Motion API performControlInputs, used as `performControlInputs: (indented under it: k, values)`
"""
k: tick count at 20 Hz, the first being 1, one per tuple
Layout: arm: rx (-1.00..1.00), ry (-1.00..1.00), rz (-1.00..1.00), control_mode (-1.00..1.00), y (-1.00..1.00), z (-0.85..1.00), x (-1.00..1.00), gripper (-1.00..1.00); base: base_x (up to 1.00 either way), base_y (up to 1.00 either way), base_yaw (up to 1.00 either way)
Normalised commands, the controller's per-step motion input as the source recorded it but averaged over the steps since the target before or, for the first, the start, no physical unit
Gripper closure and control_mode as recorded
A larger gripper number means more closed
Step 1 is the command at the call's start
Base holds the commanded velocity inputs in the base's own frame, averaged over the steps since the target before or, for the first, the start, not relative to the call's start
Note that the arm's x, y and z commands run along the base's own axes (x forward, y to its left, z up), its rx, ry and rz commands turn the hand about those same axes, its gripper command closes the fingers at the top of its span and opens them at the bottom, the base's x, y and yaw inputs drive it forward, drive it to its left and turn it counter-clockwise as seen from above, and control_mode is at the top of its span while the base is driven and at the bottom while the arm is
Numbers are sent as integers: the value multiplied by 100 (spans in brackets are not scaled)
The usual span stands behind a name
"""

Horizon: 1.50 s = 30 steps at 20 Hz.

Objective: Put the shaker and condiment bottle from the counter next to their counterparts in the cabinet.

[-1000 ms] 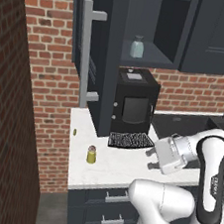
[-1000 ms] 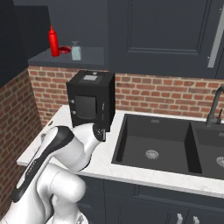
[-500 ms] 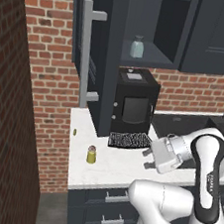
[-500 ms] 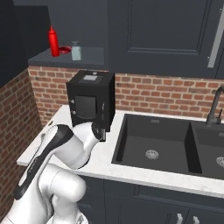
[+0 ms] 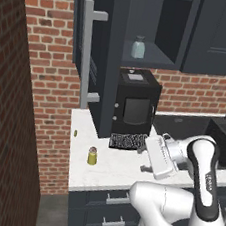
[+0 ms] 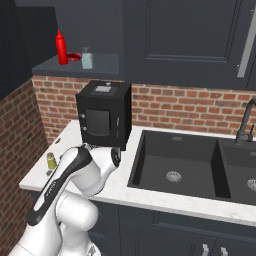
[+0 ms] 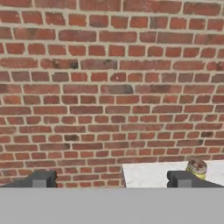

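Observation:
The yellow-olive shaker (image 5: 92,156) (image 6: 51,160) stands on the white counter (image 5: 122,170) near its left front. My gripper (image 5: 116,140) hangs open just above the counter, a short way right of the shaker and pointing toward it. In the hand view my gripper (image 7: 111,179) has the shaker (image 7: 196,168) just behind its right fingertip (image 7: 181,178), with nothing between the tips. The red condiment bottle (image 6: 61,47) stands on the shelf of the open cabinet (image 6: 75,65), close to the pale blue-grey jar (image 5: 138,48) (image 6: 87,58).
The cabinet door (image 5: 89,56) with its long bar handle hangs open over the counter's left end. A black boxy appliance (image 5: 136,103) (image 6: 103,114) stands at the back. A dark sink (image 6: 175,165) and faucet (image 6: 245,122) lie to the right. A brick wall (image 7: 109,87) borders the left side.
The hand has edged a little to the left, toward the shaker, and in the right base view it has slipped behind the arm. The jaws stay open.

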Motion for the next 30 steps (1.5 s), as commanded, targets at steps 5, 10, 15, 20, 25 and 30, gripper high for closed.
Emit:
performControlInputs:
  k: [5, 10, 15, 20, 25, 30]
  values:
    - [6, -11, 0, -100, 9, -5, 4, -100, 0, 0, 0]
    - [0, 1, 0, -100, 13, -19, -7, -100, 0, 0, 0]
    - [-1, 0, 0, -100, 47, -53, -18, -100, 0, 0, 0]
    - [0, 0, -2, -100, 10, -27, 7, -100, 0, 0, 0]
    - [0, 0, -8, -100, 0, -38, 9, -100, 0, 0, 0]
    - [0, -4, -10, -100, 5, -57, 0, -100, 0, 0, 0]
